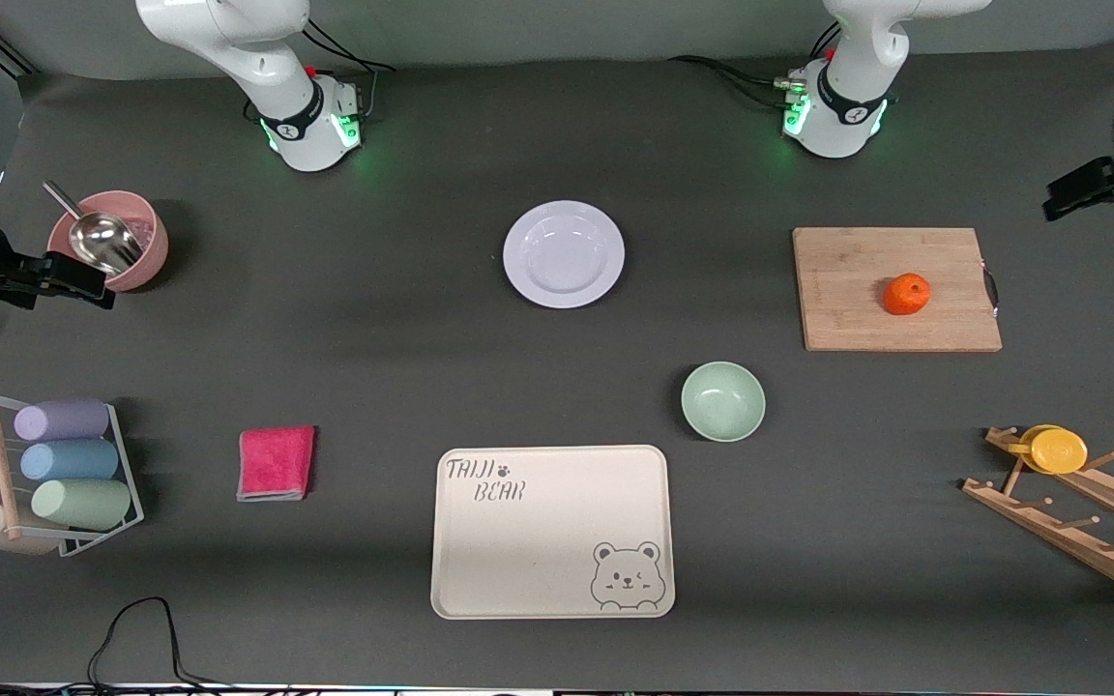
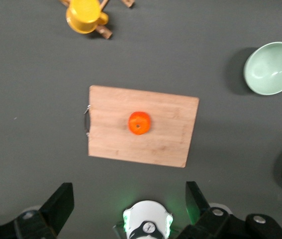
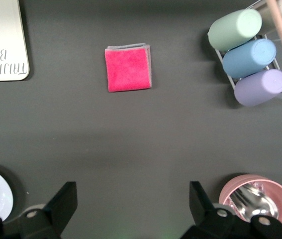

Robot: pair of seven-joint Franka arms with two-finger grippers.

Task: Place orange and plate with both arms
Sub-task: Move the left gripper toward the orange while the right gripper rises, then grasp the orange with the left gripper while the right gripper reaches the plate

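On a rectangular pale wooden cutting board [image 1: 895,290] toward the left arm's end of the table sits the small round bright orange fruit [image 1: 907,294], resting a little toward the board's handle end; being round it has no long axis, and the left wrist view shows its dimple facing straight up at the camera. The board's long side runs along the table between the two arms' ends, and its metal handle faces the left arm's end. The round white, faintly lilac plate [image 1: 564,253] lies flat and upright on the dark table mat, between the two arm bases and well apart from the orange. Nearer to the front camera than the plate stands a pale green bowl [image 1: 723,401], mouth up, and nearer still lies a cream rectangular tray with a bear drawing [image 1: 480,541]. A folded pink cloth [image 1: 276,463] lies toward the right arm's end, beside the tray. The left gripper [image 2: 128,211] hangs high over the table at the board's base-side edge, its two black fingers spread wide with nothing between them. The right gripper [image 3: 133,209] hangs high over bare mat between the cloth and a pink bowl holding a metal scoop [image 1: 112,240], its fingers likewise wide apart and empty.
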